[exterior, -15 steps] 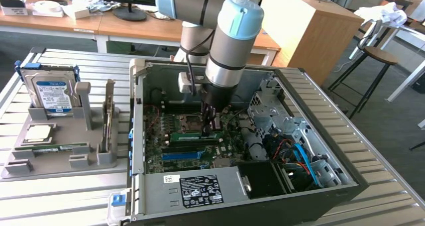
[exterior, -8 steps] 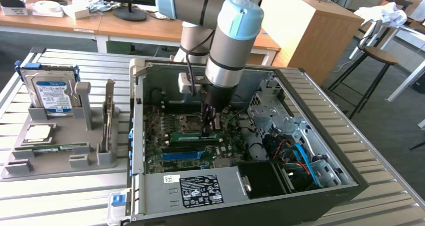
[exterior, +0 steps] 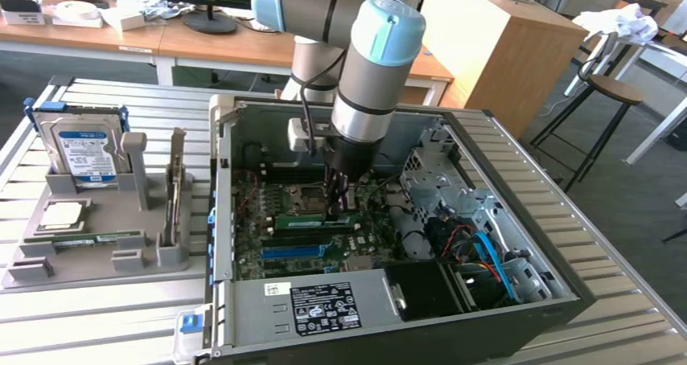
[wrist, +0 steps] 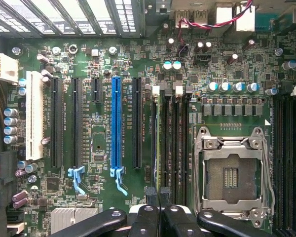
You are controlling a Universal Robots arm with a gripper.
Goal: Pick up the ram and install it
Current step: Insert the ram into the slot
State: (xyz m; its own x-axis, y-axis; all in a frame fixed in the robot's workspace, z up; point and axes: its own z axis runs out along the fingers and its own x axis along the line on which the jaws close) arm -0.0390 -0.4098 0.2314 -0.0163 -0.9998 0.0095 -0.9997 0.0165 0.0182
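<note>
1. Sitting on the desk (exterior: 108, 325) at the exterior view's left, a grey holder (exterior: 102, 260) is carrying a hard drive (exterior: 80, 149) and an upright card (exterior: 175, 190).
2. Hanging inside the open computer case (exterior: 536, 321), the end effector (exterior: 341, 211) appears to be pinching the ram (exterior: 301, 219) between pressed-together fingers, just over the memory slots beside the CPU socket (wrist: 234, 173).
3. Installing looks to be the step in hand. Seating is calling for the stick's lower edge lining up with one slot, then a straight, even push.
4. Standing on its long edge, the ram is running its long axis across the exterior view from left to right, parallel to the blue slot strip (exterior: 295, 252).
</note>
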